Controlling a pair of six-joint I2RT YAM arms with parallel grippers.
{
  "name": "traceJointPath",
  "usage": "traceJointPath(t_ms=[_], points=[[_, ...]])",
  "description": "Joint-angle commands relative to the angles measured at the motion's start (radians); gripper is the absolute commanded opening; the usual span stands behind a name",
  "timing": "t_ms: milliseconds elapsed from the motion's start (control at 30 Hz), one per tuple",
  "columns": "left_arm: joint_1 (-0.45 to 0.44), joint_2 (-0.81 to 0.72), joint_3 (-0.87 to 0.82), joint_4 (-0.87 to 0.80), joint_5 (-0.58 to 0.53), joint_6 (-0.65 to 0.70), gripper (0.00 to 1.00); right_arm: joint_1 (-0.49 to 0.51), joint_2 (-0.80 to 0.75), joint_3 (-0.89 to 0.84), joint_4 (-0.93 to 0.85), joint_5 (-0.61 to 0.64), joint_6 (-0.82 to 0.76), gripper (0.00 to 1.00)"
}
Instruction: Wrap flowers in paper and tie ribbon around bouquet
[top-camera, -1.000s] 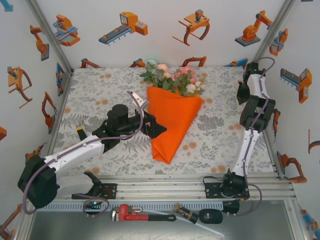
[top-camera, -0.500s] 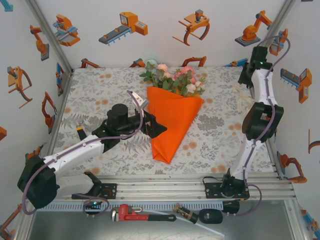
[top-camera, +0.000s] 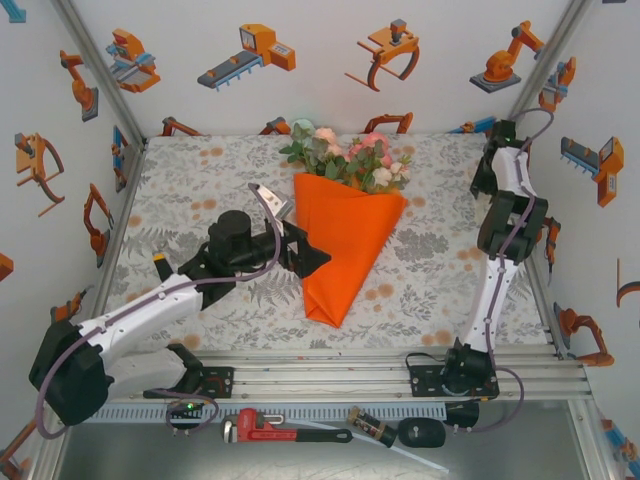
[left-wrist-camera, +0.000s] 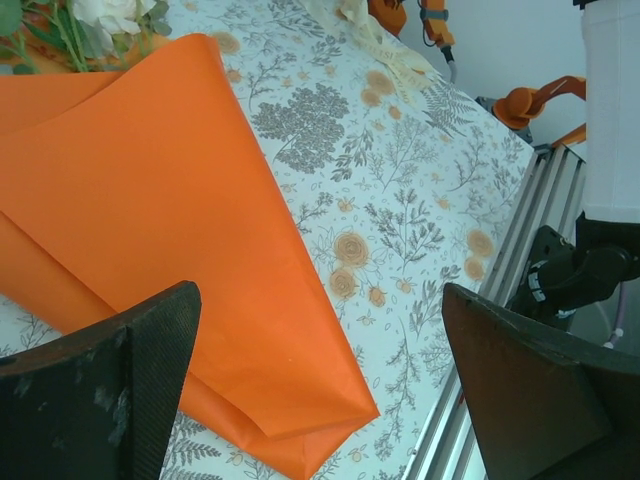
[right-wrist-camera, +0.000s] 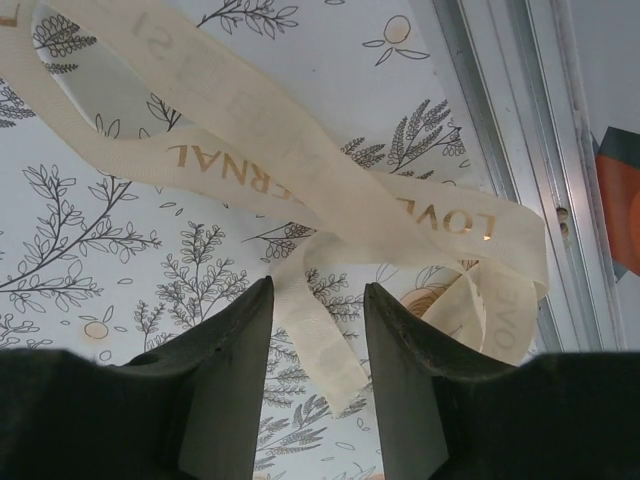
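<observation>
Centre of the surface (top-camera: 200, 180): the bouquet (top-camera: 345, 240) lies flat, blooms at the far end, cone tip pointing near. Wrapping looks done; tying not yet begun, by my reading.

Flowers (top-camera: 350, 155): pink and cream heads with green leaves, fanned out of the cone's wide mouth. Paper (left-wrist-camera: 150, 200): plain bright orange, thin, matte, folded to a taper. One crisp diagonal edge lies on top, with a small turned fold at the tip. No tape or tie visible, so the overlap probably holds by its own crease and weight alone.

Left gripper (left-wrist-camera: 320, 330): fingers spread wide, dark rough pads flanking the cone's lower part in the wrist view. Nothing is held. From above it reaches over the cone's left part. Likely placed there to steady the fold should it spring open.

Far right corner: ribbon (right-wrist-camera: 300, 170), well apart from the bouquet, near the metal edge rail (right-wrist-camera: 500, 120). It is a cream woven strip, floppy, looped over itself in a loose tangle, with gold lettering along it.

Right gripper (right-wrist-camera: 317, 300): pointed down at the ribbon, fingers partly apart, one narrow tail running through the gap. Not pinched that I can see; contact with the pads unclear. The position suggests picking up the ribbon is the step in hand. Crossed loops may drag along together when lifted.

Cloth (right-wrist-camera: 120, 250): pale, with a grey fern and orange flower print, lying smooth.
</observation>
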Motion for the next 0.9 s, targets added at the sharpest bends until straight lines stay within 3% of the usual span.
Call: traceJointPath(t_ms=[0,267,733,800,867], points=[[-0.008,-0.021,-0.014,0.028,-0.021,0.021,0.97,-0.004,0.016,0.035,-0.045,-0.050,0.028,0.37],[-0.008,-0.017,-0.012,0.034,-0.023,0.009,0.97,-0.004,0.016,0.028,-0.047,-0.073,0.046,0.38],[-0.007,-0.029,-0.018,0.020,-0.036,0.006,0.97,-0.005,0.007,0.011,-0.042,-0.092,0.024,0.24],[-0.007,-0.032,-0.016,0.018,-0.032,0.004,0.97,-0.008,0.007,0.009,-0.042,-0.076,0.018,0.28],[-0.007,-0.036,-0.018,0.017,-0.031,0.004,0.97,-0.014,0.010,0.005,-0.042,-0.047,0.023,0.41]])
